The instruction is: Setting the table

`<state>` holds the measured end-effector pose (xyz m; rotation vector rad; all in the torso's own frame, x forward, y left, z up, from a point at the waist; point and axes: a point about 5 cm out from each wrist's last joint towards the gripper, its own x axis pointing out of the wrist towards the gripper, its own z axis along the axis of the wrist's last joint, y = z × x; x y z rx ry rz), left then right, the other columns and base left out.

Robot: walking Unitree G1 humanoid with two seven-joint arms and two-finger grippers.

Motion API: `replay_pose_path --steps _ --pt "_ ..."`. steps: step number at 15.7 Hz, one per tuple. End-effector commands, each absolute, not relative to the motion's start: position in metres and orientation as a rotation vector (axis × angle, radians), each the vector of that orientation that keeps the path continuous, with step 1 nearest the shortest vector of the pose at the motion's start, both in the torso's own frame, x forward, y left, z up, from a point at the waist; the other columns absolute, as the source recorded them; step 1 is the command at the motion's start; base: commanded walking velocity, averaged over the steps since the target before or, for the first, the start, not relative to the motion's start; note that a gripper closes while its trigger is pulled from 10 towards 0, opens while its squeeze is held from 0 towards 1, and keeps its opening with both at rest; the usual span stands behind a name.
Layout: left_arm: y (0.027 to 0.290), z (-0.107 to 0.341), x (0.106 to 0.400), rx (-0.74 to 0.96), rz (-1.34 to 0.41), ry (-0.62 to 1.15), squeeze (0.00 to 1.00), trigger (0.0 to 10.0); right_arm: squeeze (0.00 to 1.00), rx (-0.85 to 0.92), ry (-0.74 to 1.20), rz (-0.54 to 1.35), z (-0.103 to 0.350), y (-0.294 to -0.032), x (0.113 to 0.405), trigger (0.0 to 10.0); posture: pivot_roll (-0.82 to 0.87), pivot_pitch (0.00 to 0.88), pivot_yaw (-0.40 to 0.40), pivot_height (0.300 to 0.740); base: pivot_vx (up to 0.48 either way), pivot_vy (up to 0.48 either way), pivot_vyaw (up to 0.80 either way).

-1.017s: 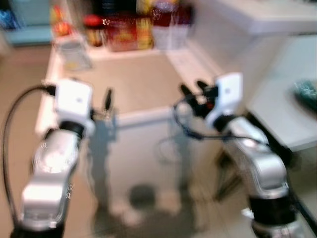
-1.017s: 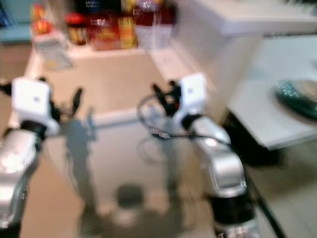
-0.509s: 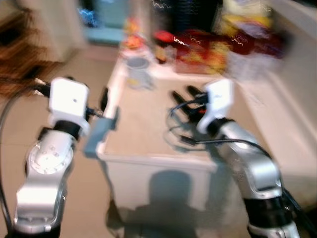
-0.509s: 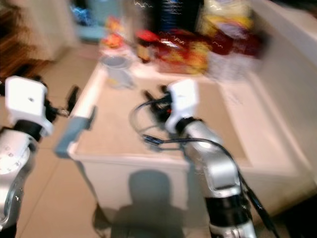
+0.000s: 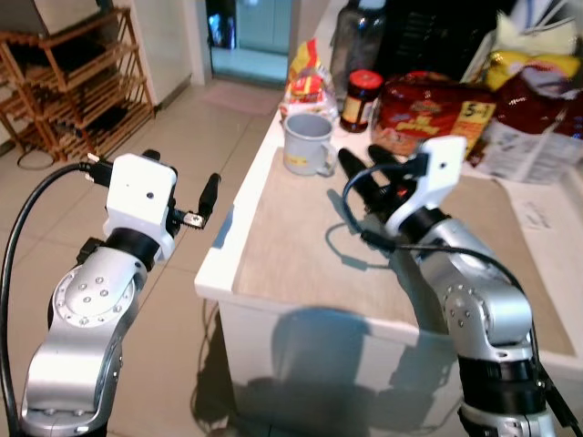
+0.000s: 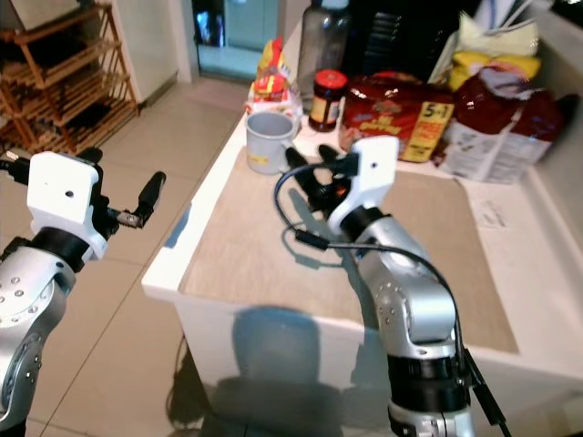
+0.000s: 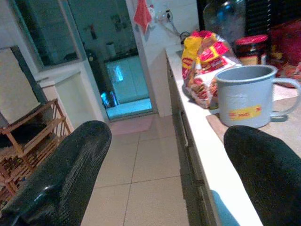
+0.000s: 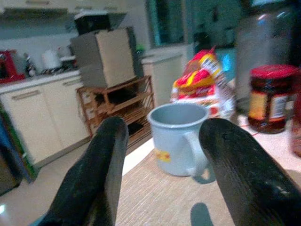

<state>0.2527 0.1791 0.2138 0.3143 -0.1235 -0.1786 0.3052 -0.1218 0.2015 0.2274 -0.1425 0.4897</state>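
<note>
A wooden rack [image 5: 77,77] is standing at the far left on the tiled floor [image 5: 182,137]. Nearer the tabletop, the left gripper [image 5: 208,196] is hovering over the floor just off the tabletop's left edge, its jaws spread wide and holding nothing; in the left wrist view its two black fingers [image 7: 61,174] are framing the floor and the tabletop's side.

The white tabletop [image 5: 211,269] is carrying a beige mat [image 5: 301,246] that is covering most of its surface. At the mat's far left corner a grey-blue mug [image 5: 305,144] is standing upright, its handle turned toward the right. Just behind the mug a yellow and red bag [image 5: 307,80] is leaning, and to its right a dark jar with a red lid [image 5: 362,89] is standing in front of a large clear bottle [image 5: 357,36]. Further right, a red box [image 5: 428,109] and more packets [image 5: 537,100] are lining the back of the tabletop.

The right gripper [image 5: 363,170] is hanging over the mat, near the mug and pointing toward it, apart from it. Its jaws are about half open and empty; in the right wrist view the mug [image 8: 178,139] is sitting between the two fingers [image 8: 96,174], further off.
</note>
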Motion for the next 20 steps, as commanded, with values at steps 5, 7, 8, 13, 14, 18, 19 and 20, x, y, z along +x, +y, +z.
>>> replay_pose_path --steps 5,7,8,13,14,18,19,20 --pt "0.166 0.202 0.249 0.360 -0.347 -0.050 0.00 10.0 1.00 0.200 -0.097 0.459 0.197 -0.132 0.349 10.0 0.13 0.003 -0.045 0.740 0.000 0.000 0.00" --pt "0.163 0.200 0.248 0.346 -0.365 -0.042 0.00 10.0 1.00 0.176 -0.055 0.545 0.193 -0.133 0.369 10.0 0.14 0.002 -0.049 0.740 0.000 0.000 0.00" --pt "0.162 0.200 0.249 0.341 -0.367 -0.045 0.00 10.0 1.00 0.166 -0.046 0.575 0.193 -0.133 0.374 10.0 0.15 0.003 -0.056 0.740 0.000 0.000 0.00" --pt "0.155 0.198 0.238 0.312 -0.469 -0.014 0.00 10.0 1.00 0.132 -0.026 0.704 0.192 -0.136 0.392 10.0 0.18 0.017 -0.074 0.740 0.000 0.000 0.00" --pt "0.154 0.197 0.237 0.310 -0.484 -0.004 0.00 10.0 1.00 0.125 -0.021 0.705 0.191 -0.136 0.393 10.0 0.18 0.017 -0.072 0.740 0.000 0.000 0.00" --pt "0.151 0.196 0.234 0.310 -0.537 0.019 0.00 10.0 0.00 0.052 0.014 0.593 0.184 -0.127 0.400 10.0 0.19 0.020 -0.062 0.740 0.000 0.000 0.00" --pt "0.151 0.196 0.234 0.311 -0.537 0.019 0.00 10.0 0.00 0.054 0.017 0.582 0.183 -0.125 0.401 10.0 0.19 0.020 -0.062 0.740 0.000 0.000 0.00" --pt "0.151 0.196 0.235 0.310 -0.540 0.019 0.00 10.0 0.00 0.066 0.019 0.568 0.182 -0.124 0.401 10.0 0.19 0.025 -0.050 0.740 0.000 0.000 0.00"
